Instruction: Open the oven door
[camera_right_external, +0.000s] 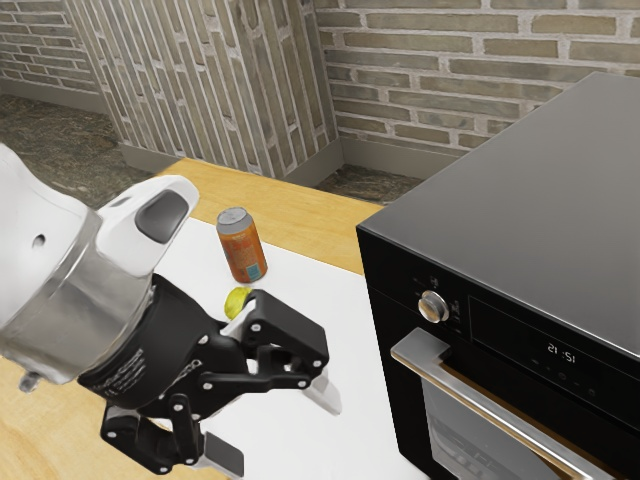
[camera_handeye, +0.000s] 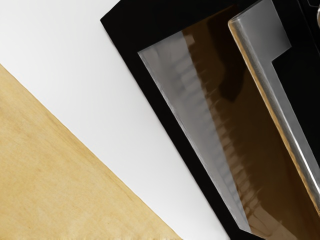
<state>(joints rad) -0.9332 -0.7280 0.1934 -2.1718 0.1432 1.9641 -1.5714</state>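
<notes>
Oven door (camera_right_external: 465, 443) looks shut; its handle (camera_right_external: 485, 405), a long bar across the front, lies toward ext. view's right of your gripper (camera_right_external: 275, 424), fingers wide apart w/ nothing btwn. You'll prob. reach that way. Wrist view adds the door's lower edge (camera_handeye: 171, 125); ext. view, the knob (camera_right_external: 432, 306).

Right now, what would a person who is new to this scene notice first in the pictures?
Probably the large black oven at the exterior view's right, with a shiny handle across its front. Next comes the open gripper, low in the exterior view's left half, clear of the handle. The orange can beyond it, standing on the white surface, adds bright colour.
</notes>
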